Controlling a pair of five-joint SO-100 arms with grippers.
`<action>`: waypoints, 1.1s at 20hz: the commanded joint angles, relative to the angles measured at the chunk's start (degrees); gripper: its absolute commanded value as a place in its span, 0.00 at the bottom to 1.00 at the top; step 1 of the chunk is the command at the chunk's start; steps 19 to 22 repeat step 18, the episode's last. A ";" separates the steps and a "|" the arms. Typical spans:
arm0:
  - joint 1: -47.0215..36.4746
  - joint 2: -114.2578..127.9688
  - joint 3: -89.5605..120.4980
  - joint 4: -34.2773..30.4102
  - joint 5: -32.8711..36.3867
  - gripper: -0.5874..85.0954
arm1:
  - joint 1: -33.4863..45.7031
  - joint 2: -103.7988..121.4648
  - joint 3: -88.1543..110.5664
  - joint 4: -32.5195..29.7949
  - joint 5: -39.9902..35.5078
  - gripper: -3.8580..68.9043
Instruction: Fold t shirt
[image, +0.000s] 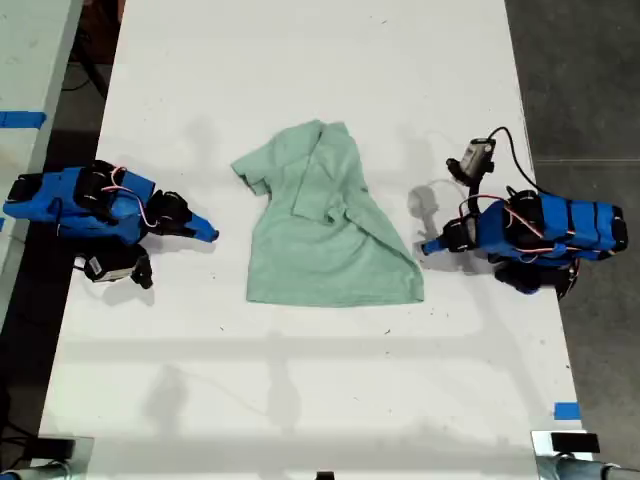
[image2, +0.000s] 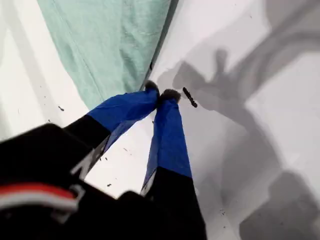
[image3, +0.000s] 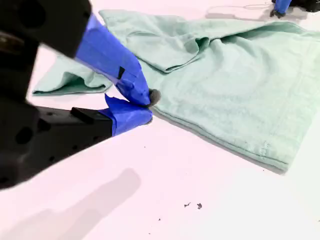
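While the t shirt (image: 325, 225) is lying crumpled at the exterior view's centre, my first gripper (image2: 161, 93) and my second gripper (image3: 146, 106) are resting beside it, jaws closed, empty.

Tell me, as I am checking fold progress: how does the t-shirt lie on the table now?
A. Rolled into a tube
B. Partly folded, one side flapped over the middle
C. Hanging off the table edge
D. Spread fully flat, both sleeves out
B: in the exterior view one side of the t-shirt lies folded over its middle, with only one sleeve sticking out, and all of it rests on the table.
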 joint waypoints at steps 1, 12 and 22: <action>-1.49 0.18 0.88 0.00 -1.32 0.01 | 2.72 0.53 2.64 0.18 -3.52 0.09; -7.03 0.18 0.88 -0.09 -0.97 0.02 | 3.16 0.53 2.64 0.18 -8.35 0.18; -6.50 0.18 0.88 -0.09 -0.97 0.04 | 2.81 0.62 2.72 0.18 -8.44 0.18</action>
